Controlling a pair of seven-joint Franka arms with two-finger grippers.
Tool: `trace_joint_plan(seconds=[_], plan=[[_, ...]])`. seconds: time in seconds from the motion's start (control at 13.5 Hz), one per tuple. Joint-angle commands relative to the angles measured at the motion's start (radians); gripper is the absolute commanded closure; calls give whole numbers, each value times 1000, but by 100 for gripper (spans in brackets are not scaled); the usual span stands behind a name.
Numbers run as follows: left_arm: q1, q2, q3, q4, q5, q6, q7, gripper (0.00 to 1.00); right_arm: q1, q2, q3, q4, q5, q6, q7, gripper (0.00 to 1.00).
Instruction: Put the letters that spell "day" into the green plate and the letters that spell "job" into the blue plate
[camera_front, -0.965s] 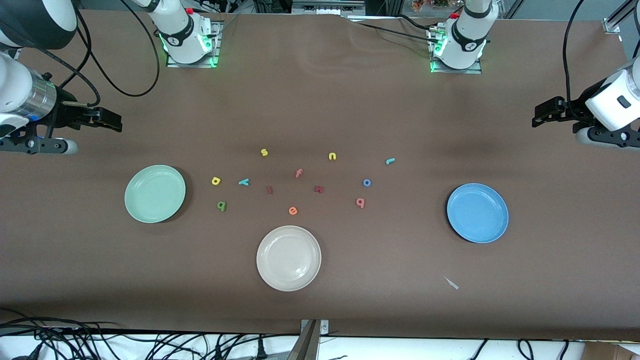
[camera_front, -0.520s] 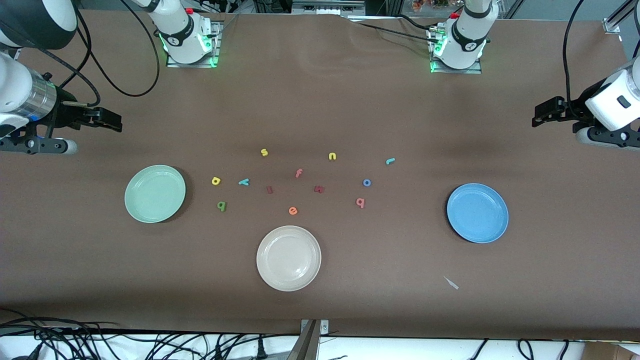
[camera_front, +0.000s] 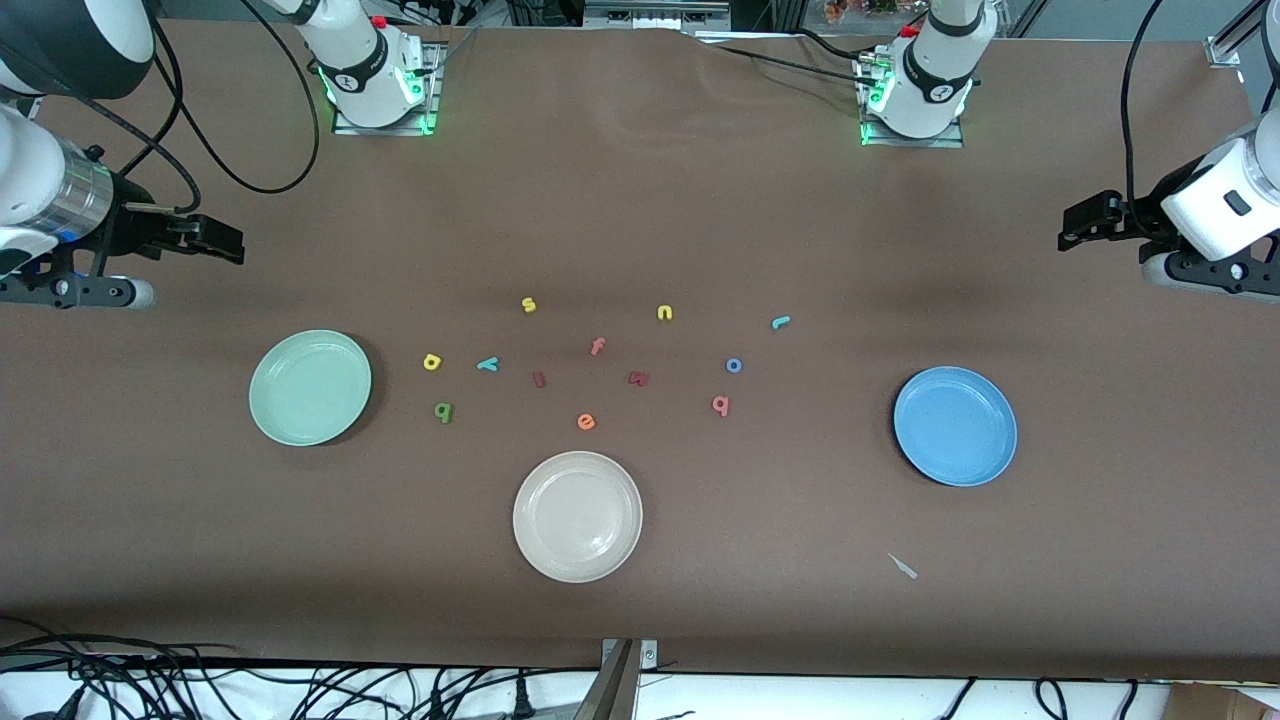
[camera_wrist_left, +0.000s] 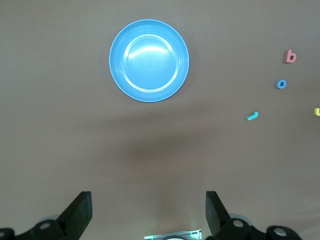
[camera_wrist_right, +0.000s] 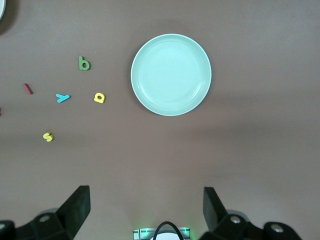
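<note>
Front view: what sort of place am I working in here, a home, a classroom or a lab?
Most likely a robotics lab bench: two arm bases bolted to a brown-covered table, loose cables along the near edge, and foam letters with three plates laid out as test props.

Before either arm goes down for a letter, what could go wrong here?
The yellow d and yellow s look alike, so the wrong one might get picked. The teal y lies beside the d and could get nudged. All the letters are tiny for the open right gripper and left gripper, so a pinch may slip.
</note>
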Motion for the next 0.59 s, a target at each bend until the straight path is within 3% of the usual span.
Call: trace_joint_plan(seconds=[0.0,0.52], plan=[[3,-11,-1,-2,-15,-19,1,0,-3,5,0,14,15,-8,-15,0],[-17,18,-40,9,-15,-19,-64,0,-1,4,1,14,15,-6,-15,0]])
